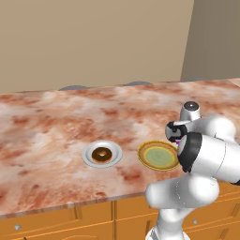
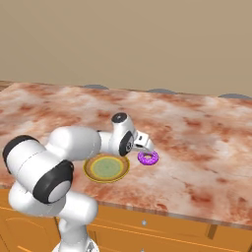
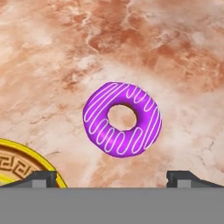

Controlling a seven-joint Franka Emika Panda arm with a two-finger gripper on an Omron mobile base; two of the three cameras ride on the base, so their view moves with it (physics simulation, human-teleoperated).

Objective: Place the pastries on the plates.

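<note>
The purple-frosted doughnut [image 3: 122, 119] with light stripes lies flat on the marble counter, just right of the yellow-rimmed plate [image 2: 106, 168], whose pale green centre is bare. My gripper [image 3: 113, 179] hovers over this doughnut [image 2: 147, 157], open, its two fingertips [image 3: 41, 178] spread wider than the ring and not touching it. In the right base view the gripper [image 2: 146, 145] sits directly above the pastry. The chocolate-brown doughnut [image 1: 101, 154] rests in the white-grey plate [image 1: 88, 156], left of the yellow-rimmed plate [image 1: 158, 156].
The marble counter [image 1: 56, 122] stretches wide to the left and back. Its front edge runs above orange cabinet drawers [image 1: 56, 222]. Grey rounded tops [image 1: 73, 87] peek over the counter's far edge in front of a beige wall.
</note>
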